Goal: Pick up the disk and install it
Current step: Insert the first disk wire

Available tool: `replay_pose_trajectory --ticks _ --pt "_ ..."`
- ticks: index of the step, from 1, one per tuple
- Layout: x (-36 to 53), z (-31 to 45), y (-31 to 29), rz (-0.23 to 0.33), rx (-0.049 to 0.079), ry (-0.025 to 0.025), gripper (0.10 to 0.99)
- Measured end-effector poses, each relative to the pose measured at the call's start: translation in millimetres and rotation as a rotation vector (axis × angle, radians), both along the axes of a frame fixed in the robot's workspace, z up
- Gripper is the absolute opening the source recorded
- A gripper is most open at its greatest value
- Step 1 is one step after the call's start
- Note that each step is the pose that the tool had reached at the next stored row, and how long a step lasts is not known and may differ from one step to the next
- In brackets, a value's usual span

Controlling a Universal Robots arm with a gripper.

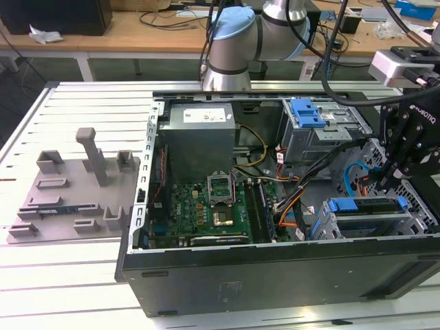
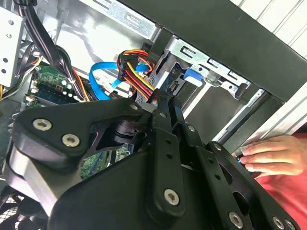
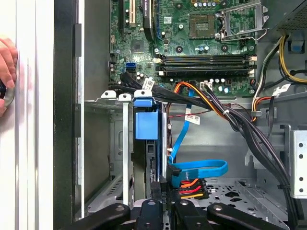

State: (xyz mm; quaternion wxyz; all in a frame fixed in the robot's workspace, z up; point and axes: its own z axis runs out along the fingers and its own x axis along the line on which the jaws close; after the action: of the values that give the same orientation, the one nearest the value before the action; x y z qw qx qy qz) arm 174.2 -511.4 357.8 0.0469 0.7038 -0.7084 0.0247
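The disk point(image 1: 368, 210) lies in the drive cage at the front corner of the open computer case, on the exterior view's right. Its blue side rail point(image 3: 146, 123) shows edge-on between the cage walls in the first wrist view. The blue tab point(image 2: 194, 75) also shows in the second wrist view. My gripper point(image 1: 387, 180) hangs just over the cage and the disk's cabled end. Its fingers point(image 2: 165, 103) are nearly closed, most likely on something thin, close to the blue and orange cable plugs point(image 3: 184, 184).
A person's hand point(image 2: 268, 154) rests on the table just outside the case wall point(image 3: 64, 120). Cable bundles point(image 3: 230, 115) cross the case near the cage. A bare blue clip point(image 1: 306, 113) sits on the upper drive bay. A grey fixture plate point(image 1: 72, 196) lies on the exterior view's left.
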Motion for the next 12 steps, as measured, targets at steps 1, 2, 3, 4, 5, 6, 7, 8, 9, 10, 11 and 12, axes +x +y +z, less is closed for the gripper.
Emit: replay_pose_trajectory --ticks 1,2,3,4,5,6,7,8,9,10,11,12 --pt "0.0 0.0 0.0 0.0 0.0 0.0 0.169" --pt "0.0 0.0 0.0 0.001 0.0 0.0 0.169" --pt "0.0 0.0 0.0 0.003 0.0 0.0 0.169" --pt "0.0 0.0 0.0 0.006 0.0 0.0 0.169" --pt "0.0 0.0 0.0 0.013 0.0 0.0 0.169" --pt "0.0 0.0 0.0 0.021 0.0 -0.0001 0.169" --pt "0.0 0.0 0.0 0.025 0.0 0.0 0.169" --pt "0.0 0.0 0.0 0.028 0.0 0.0 0.169" --pt "0.0 0.0 0.0 0.028 0.0 0.0 0.169" --pt "0.0 0.0 0.0 0.028 0.0 0.0 0.169" --pt "0.0 0.0 0.0 0.028 0.0 0.0 0.169" --pt "0.0 0.0 0.0 0.028 0.0 0.0 0.169"
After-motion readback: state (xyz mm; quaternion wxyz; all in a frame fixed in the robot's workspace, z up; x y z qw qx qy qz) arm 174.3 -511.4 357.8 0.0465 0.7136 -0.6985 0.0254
